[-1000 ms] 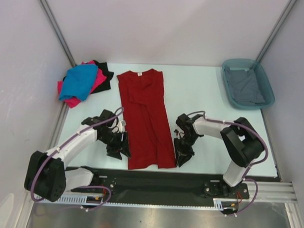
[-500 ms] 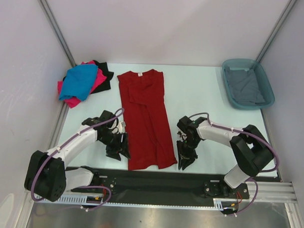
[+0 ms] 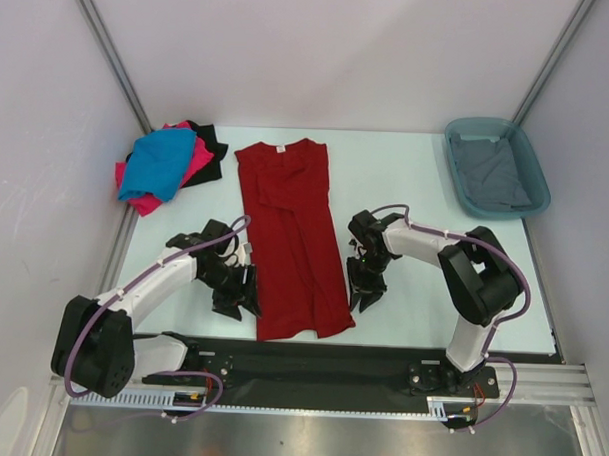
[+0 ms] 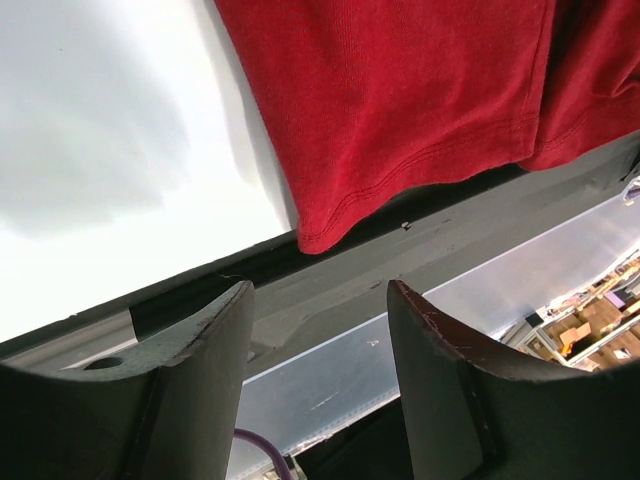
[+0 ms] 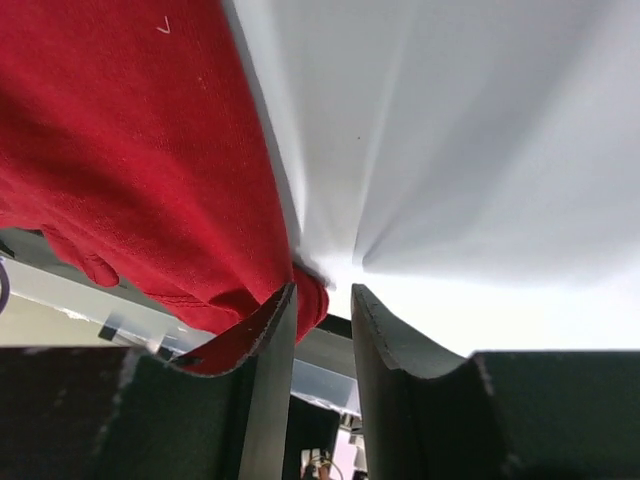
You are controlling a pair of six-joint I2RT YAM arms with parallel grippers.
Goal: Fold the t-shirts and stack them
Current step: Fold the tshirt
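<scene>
A dark red t-shirt (image 3: 294,238) lies flat in the middle of the table, folded lengthwise, collar far and hem near. My left gripper (image 3: 244,298) sits just left of its near-left hem corner, open with nothing between the fingers (image 4: 320,290); the red hem (image 4: 400,90) lies beyond the tips. My right gripper (image 3: 360,290) is at the shirt's right edge near the hem. Its jaws (image 5: 322,290) stand a narrow gap apart, and the red cloth (image 5: 130,150) bunches against the left fingertip. A blue shirt (image 3: 159,163) tops a pink one (image 3: 197,162) and a black one (image 3: 209,145) at far left.
A teal tub (image 3: 456,143) at the far right holds a grey shirt (image 3: 495,173). A black rail (image 3: 310,363) runs along the near table edge under the arm bases. Grey walls close in the left, back and right sides.
My right gripper has slid away from the near edge along the shirt's right side and its jaws have parted a little. The left gripper has hardly moved.
</scene>
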